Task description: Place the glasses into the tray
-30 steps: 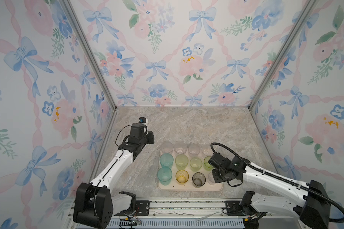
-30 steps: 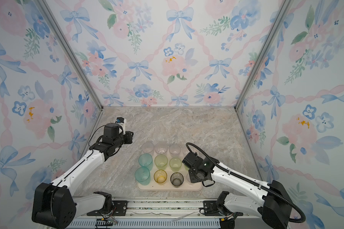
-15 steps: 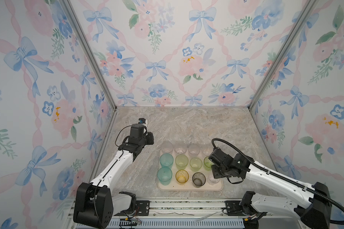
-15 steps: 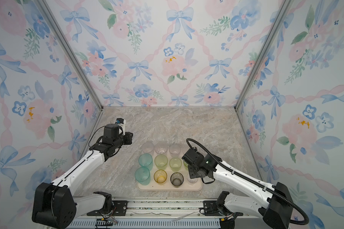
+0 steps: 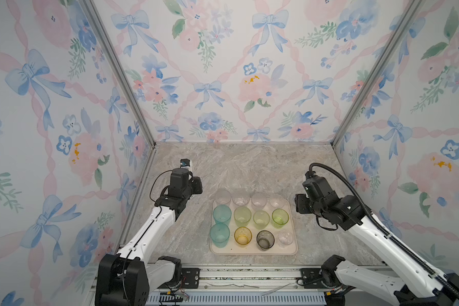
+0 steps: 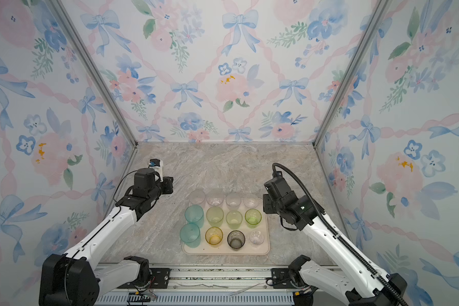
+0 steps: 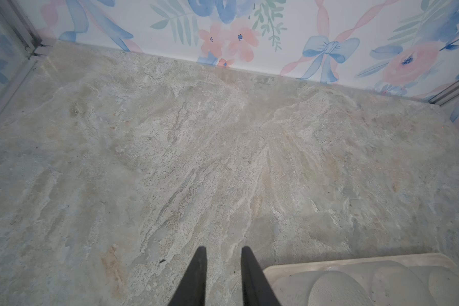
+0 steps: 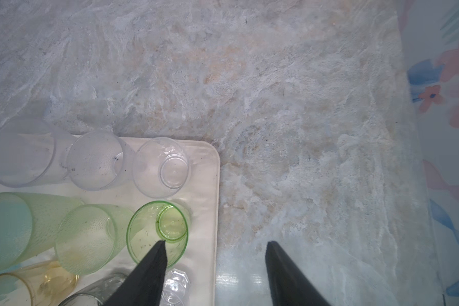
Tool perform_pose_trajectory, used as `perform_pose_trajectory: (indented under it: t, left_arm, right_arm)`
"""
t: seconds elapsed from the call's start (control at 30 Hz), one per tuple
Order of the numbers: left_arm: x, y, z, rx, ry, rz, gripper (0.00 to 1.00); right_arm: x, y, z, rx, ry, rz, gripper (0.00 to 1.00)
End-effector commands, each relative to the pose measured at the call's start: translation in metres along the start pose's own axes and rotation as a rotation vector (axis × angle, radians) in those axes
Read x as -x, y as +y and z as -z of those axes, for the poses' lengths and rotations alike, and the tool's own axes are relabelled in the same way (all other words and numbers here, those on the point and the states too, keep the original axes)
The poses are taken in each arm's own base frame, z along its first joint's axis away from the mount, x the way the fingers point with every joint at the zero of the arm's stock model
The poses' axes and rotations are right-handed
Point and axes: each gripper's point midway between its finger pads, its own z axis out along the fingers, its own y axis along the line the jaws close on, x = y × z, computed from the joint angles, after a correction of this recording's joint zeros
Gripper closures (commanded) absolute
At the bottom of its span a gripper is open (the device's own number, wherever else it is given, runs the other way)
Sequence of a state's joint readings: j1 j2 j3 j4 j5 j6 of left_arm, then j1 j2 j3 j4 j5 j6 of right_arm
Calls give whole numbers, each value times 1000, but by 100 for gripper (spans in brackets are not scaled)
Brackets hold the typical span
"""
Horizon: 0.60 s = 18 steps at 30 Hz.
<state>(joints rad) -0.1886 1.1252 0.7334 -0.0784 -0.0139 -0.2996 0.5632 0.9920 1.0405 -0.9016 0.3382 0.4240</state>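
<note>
Right gripper (image 8: pixel 215 245) hovers wide open and empty at the right edge of the tray (image 5: pixel 252 251). Left gripper (image 7: pixel 221 250) hangs over bare table (image 7: pixel 223 145) near the tray's far left corner, jaws slightly apart, holding nothing. Twelve glasses (image 5: pixel 242 216) sit in the tray.

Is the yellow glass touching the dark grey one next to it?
Apart. Both top views show a strip of bare tray between the yellow glass and the grey glass.
</note>
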Motion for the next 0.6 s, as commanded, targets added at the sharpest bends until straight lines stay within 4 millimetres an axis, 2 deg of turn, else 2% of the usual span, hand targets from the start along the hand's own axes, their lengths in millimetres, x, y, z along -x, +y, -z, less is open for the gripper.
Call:
perform_pose_trajectory:
  t: [0.0, 0.2, 0.4, 0.5, 0.57]
  left_arm:
    - [2, 10, 6, 39, -46, -15, 74]
    - [11, 17, 16, 67, -151, -26, 70]
    - [6, 36, 14, 158, -251, -96, 57]
    - [-3, 48, 11, 215, -290, -118, 38]
    - [-8, 52, 8, 233, -319, -151, 29]
  right_arm:
    - [27, -16, 9, -27, -103, -8, 35]
    - [50, -41, 14, -77, -210, -69, 31]
    - [59, -49, 7, -96, -272, -74, 30]
    - [59, -50, -3, -104, -269, -77, 29]
    - [60, -49, -10, -108, -261, -74, 29]
